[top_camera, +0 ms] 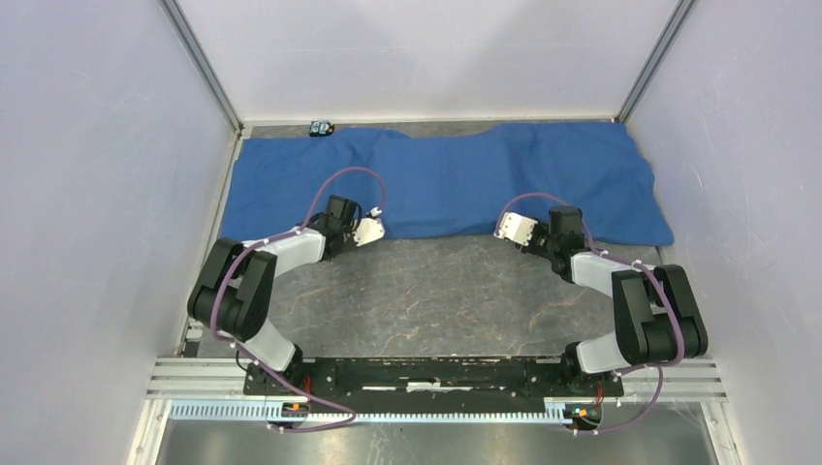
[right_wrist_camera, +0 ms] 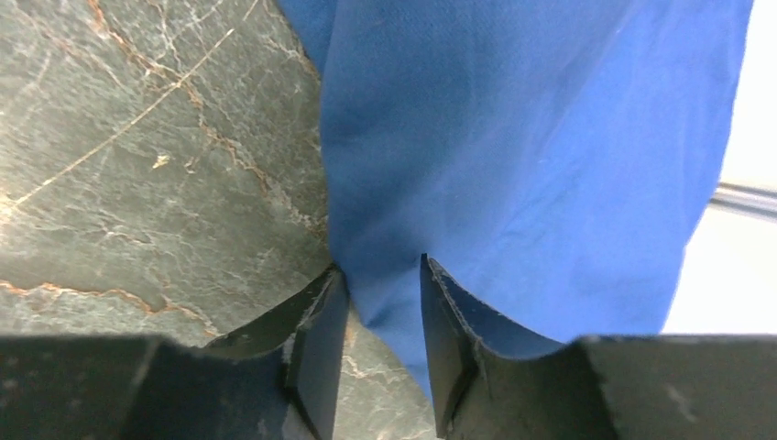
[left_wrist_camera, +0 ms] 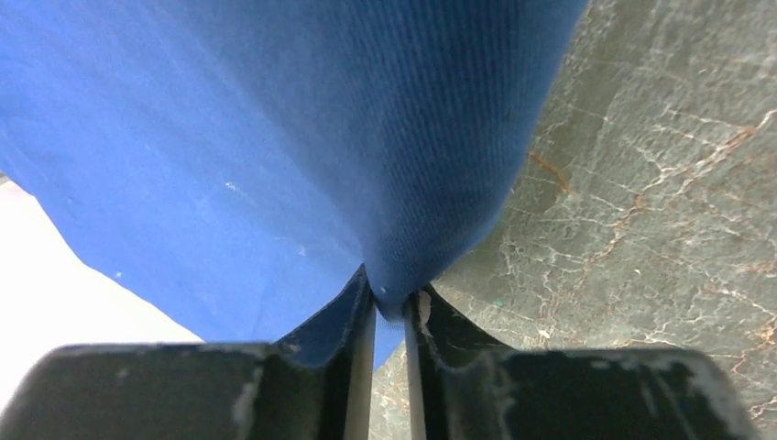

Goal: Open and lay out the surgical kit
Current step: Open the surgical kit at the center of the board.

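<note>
The cloth [top_camera: 446, 184] lies spread across the upper half of the overhead frame, along the far side of the surface [top_camera: 426, 300]. No tray, pan or instruments show. The left pincer [top_camera: 371, 231] sits at the cloth's near hem, left of centre, narrow and pinching a fold; the right pincer [top_camera: 511, 230] sits at the same hem, right of centre, somewhat wider, with cloth filling the gap between its pads. Judged: the two grips are spaced apart on one hem so the wrap can be drawn evenly, without skewing.
</note>
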`<control>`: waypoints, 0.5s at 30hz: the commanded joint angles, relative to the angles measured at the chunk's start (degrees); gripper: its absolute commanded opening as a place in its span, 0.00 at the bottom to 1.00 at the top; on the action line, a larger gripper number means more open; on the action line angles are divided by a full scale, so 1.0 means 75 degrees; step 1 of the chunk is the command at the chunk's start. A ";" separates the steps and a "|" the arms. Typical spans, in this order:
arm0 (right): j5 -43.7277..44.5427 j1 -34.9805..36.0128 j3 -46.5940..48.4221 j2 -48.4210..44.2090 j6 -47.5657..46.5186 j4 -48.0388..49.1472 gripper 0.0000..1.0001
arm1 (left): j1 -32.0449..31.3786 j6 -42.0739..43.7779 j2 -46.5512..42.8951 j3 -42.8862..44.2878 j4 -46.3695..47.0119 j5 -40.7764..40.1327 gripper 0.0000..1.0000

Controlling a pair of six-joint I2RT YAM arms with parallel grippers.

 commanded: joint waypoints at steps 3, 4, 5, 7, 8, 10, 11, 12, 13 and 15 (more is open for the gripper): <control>-0.0074 0.0024 0.0025 0.0117 0.0014 -0.0743 0.31 | -0.0001 0.0138 -0.0069 -0.0226 0.0208 -0.0220 0.04; -0.0087 0.0026 0.0017 0.0102 0.0029 -0.0758 0.25 | -0.0001 0.0086 -0.0117 -0.0238 0.0190 -0.0221 0.03; -0.0112 0.0020 0.0004 0.0079 0.0041 -0.0776 0.19 | 0.0001 0.0043 -0.0163 -0.0246 0.0168 -0.0215 0.02; -0.0117 0.0022 -0.0010 0.0043 0.0056 -0.0804 0.01 | -0.0008 -0.0020 -0.0265 -0.0263 0.0094 -0.0183 0.02; -0.0127 0.0026 -0.0021 0.0026 0.0074 -0.0816 0.00 | -0.0003 -0.0061 -0.0326 -0.0263 0.0037 -0.0182 0.02; -0.0114 0.0023 -0.0065 -0.0047 0.0062 -0.0829 0.00 | -0.0009 -0.0074 -0.0452 -0.0334 -0.0023 -0.0194 0.02; -0.0114 0.0026 -0.0071 -0.0089 0.0054 -0.0855 0.00 | 0.0000 -0.0058 -0.0523 -0.0388 -0.0006 -0.0227 0.02; -0.0117 0.0024 -0.0108 -0.0125 0.0029 -0.0903 0.00 | 0.0001 -0.0052 -0.0639 -0.0455 0.0008 -0.0243 0.02; -0.0131 0.0016 -0.0153 -0.0186 0.0000 -0.0938 0.00 | 0.0000 -0.0049 -0.0750 -0.0510 -0.0009 -0.0241 0.02; -0.0145 0.0020 -0.0323 -0.0341 -0.0051 -0.0936 0.00 | -0.0003 -0.0060 -0.0961 -0.0671 0.0003 -0.0232 0.02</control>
